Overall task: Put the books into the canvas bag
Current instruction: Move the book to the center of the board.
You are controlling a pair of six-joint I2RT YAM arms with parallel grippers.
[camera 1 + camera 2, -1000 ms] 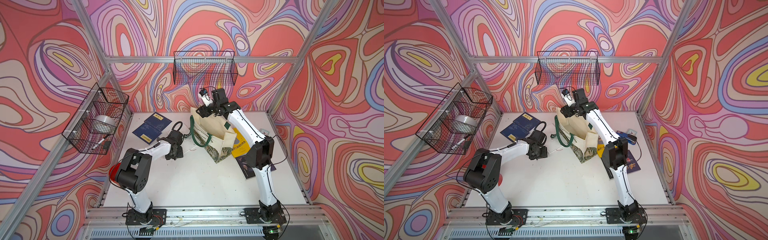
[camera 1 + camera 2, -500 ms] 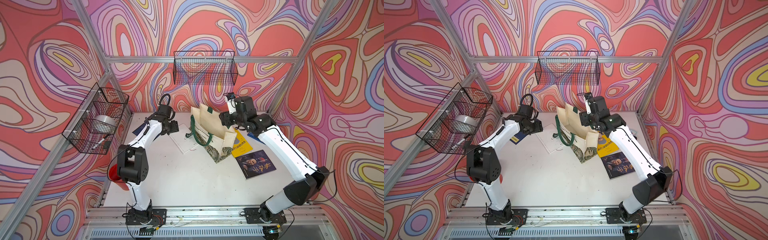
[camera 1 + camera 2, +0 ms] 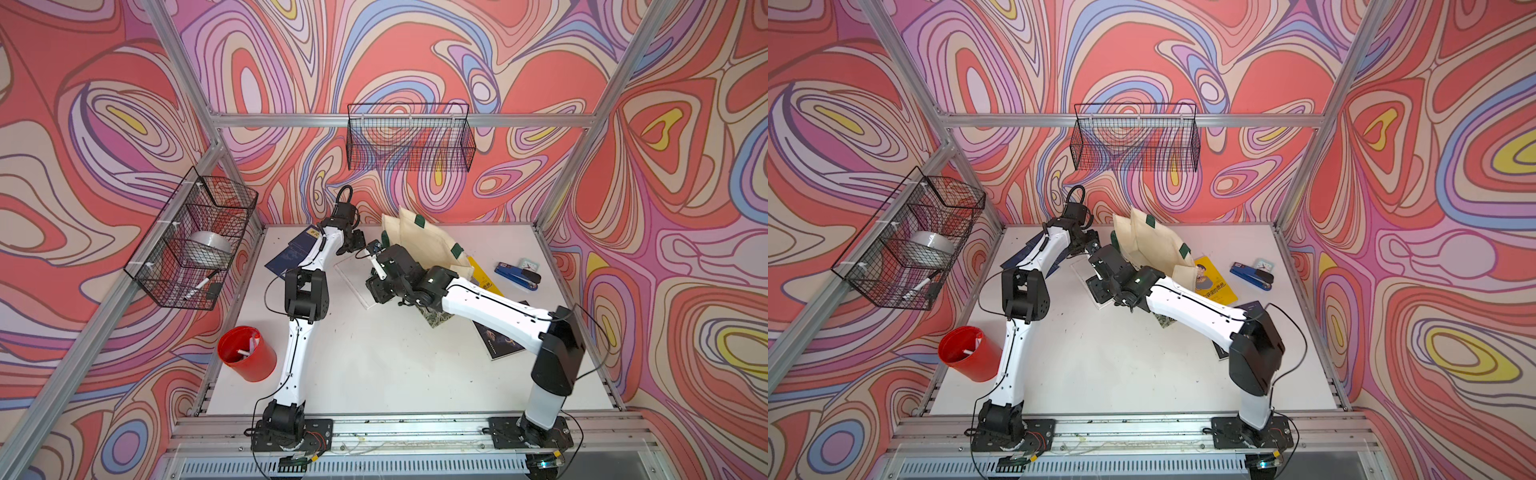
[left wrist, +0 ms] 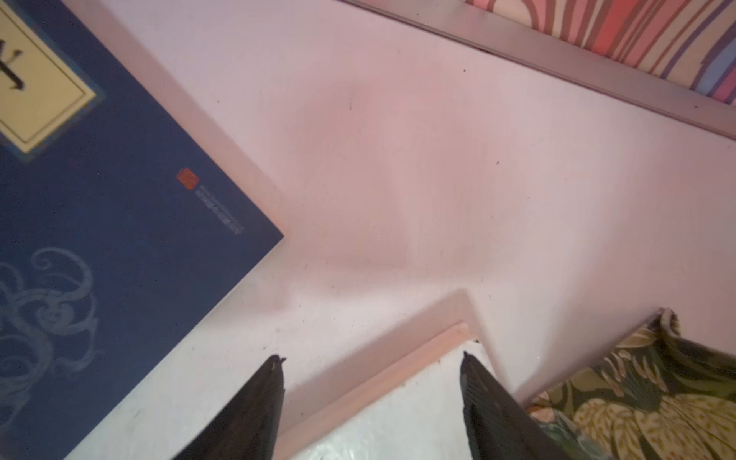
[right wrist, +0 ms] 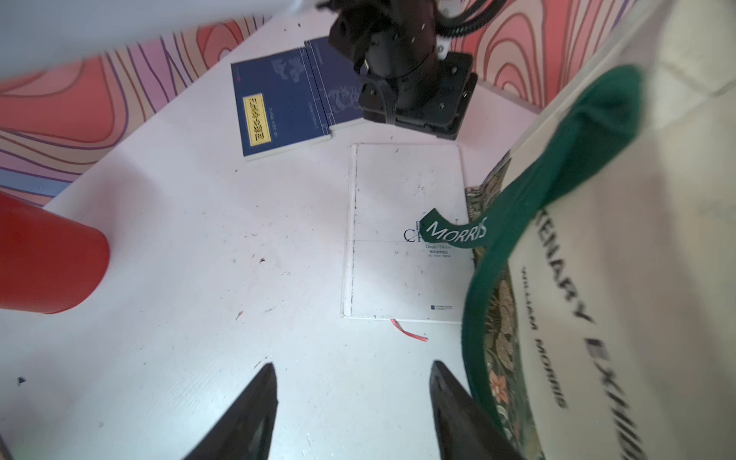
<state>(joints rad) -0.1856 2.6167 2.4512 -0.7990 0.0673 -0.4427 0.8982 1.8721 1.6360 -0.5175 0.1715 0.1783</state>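
I see left arm (image 3: 309, 266) stretched far, left gripper (image 4: 371, 355) spread over white book (image 5: 394, 191) far corner. Right arm (image 3: 490, 307) bent leftward, right gripper (image 5: 352, 363) spread, empty, by white book near edge. Canvas bag (image 3: 419, 245) just right, touching it.

Right gripper (image 5: 352, 364): swung from over canvas bag's far rim to over white book (image 5: 398, 191). Left gripper (image 4: 371, 355): moved from mid-table to that book's far corner.
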